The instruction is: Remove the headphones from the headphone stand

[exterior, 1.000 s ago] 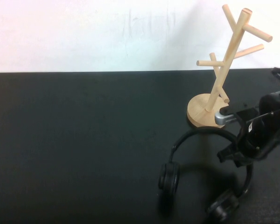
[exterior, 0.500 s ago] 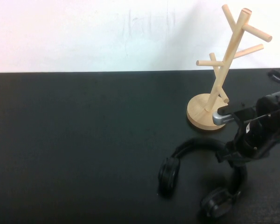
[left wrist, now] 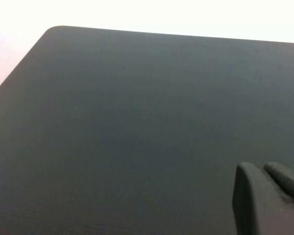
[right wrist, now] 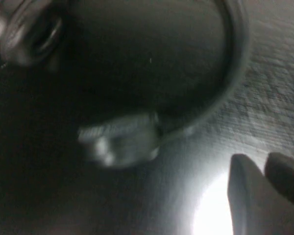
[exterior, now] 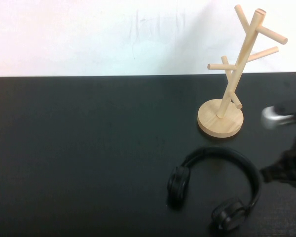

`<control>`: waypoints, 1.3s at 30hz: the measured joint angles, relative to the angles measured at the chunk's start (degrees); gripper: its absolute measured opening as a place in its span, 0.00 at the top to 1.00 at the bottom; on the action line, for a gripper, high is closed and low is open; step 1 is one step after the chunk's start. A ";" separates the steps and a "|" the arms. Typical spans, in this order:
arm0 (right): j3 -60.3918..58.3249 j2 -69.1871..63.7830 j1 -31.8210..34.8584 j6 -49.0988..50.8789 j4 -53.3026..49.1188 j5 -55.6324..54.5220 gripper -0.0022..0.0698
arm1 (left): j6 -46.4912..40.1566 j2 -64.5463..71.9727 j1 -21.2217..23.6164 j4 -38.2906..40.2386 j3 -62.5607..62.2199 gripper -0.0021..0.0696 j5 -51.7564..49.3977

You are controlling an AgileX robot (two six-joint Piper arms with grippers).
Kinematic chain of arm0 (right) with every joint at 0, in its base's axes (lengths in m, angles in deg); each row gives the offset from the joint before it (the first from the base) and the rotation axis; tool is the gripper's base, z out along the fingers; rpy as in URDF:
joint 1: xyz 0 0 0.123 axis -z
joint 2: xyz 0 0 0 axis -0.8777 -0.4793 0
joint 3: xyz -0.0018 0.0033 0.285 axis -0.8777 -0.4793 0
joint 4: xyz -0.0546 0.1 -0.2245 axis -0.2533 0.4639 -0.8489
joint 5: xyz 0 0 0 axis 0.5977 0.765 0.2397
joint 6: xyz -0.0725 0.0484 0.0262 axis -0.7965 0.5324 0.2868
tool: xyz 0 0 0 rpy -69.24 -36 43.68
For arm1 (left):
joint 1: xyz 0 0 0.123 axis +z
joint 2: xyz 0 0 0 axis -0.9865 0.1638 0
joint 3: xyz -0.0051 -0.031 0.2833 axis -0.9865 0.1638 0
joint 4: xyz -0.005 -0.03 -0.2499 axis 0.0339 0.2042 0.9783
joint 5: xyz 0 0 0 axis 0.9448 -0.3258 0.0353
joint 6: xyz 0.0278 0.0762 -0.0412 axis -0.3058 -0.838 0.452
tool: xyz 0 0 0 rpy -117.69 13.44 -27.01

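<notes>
The black headphones (exterior: 237, 155) lie flat on the black table, in front of the wooden headphone stand (exterior: 239, 64), apart from it. No peg holds anything. My right gripper (exterior: 281, 170) is blurred at the right edge, just right of the headband, clear of it. In the right wrist view its fingers (right wrist: 247, 181) stand together and empty, with the headband (right wrist: 230, 73) and an ear cup (right wrist: 120, 139) beyond them. My left gripper (left wrist: 263, 169) shows only in the left wrist view, shut and empty over bare table.
The stand's round disc base (exterior: 219, 121) sits at the back right of the table (exterior: 89, 148). A white wall runs behind the table's far edge. The table's rounded corner (left wrist: 56, 30) shows in the left wrist view.
The headphones went from held above the table to lying flat on it. My right gripper let go of the headband and pulled away to the right edge.
</notes>
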 joint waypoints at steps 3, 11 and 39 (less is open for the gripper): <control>0.00 7.42 0.00 0.21 0.00 1.16 0.98 | 0.00 0.00 0.00 0.00 0.00 0.98 0.00; 0.00 21.24 0.00 0.21 -0.19 1.03 0.98 | 0.00 0.00 0.00 0.00 0.00 0.98 0.00; -50.26 68.52 30.59 -5.19 -0.03 -46.18 0.98 | 0.00 0.00 0.00 0.00 0.00 0.98 0.00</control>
